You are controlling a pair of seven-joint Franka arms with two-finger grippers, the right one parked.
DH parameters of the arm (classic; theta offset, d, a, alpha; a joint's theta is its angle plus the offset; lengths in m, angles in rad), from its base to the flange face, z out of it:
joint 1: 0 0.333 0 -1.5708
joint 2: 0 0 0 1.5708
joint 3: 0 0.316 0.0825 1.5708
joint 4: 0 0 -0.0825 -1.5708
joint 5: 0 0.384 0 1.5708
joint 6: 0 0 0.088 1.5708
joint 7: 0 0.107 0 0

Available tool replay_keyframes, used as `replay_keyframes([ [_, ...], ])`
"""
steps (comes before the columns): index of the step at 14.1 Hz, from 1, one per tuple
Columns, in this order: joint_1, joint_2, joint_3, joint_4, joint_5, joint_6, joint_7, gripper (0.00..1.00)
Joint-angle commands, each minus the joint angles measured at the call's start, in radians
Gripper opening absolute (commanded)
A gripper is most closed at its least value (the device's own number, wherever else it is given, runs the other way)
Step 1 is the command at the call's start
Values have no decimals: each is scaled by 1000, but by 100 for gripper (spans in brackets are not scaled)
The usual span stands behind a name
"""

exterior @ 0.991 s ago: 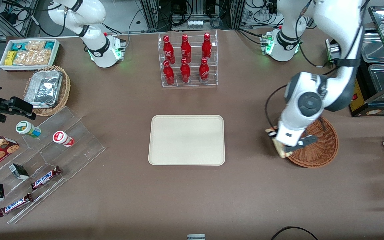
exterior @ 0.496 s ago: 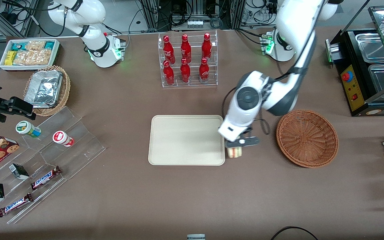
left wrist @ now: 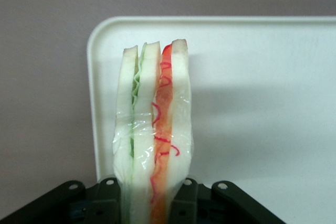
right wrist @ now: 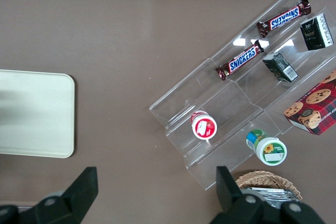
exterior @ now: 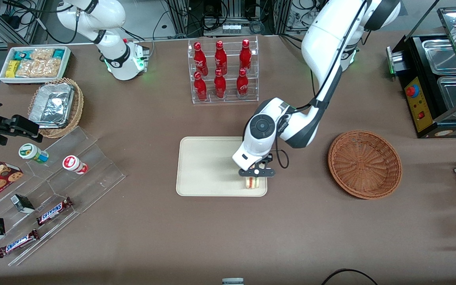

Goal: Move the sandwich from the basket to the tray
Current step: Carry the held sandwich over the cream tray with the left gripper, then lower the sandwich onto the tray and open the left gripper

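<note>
Cream tray (exterior: 212, 166) now lies under our gripper (exterior: 253, 182), clamped on the wrapped sandwich (left wrist: 153, 135) above the tray's corner nearest the emptied basket (exterior: 364, 164). We judge carrying done; next, lower and release. Half a second ago it hung just off the tray's edge.

You had even overhead light; the flat cream-beige tray (left wrist: 273, 103) carried a soft shadow beside the wrapped sandwich wedge (left wrist: 153, 129), whose film showed faint glare.
</note>
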Motion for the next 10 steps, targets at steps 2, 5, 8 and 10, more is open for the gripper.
replay_keyframes([
  [2, -6, 35, -4, 42, -15, -3, 68, 29],
  [5, -15, 50, -4, 42, -18, -1, 51, 32],
  [8, -13, 58, -4, 45, -49, 0, 22, 33],
  [10, -13, 64, -4, 44, -49, 17, 17, 35],
])
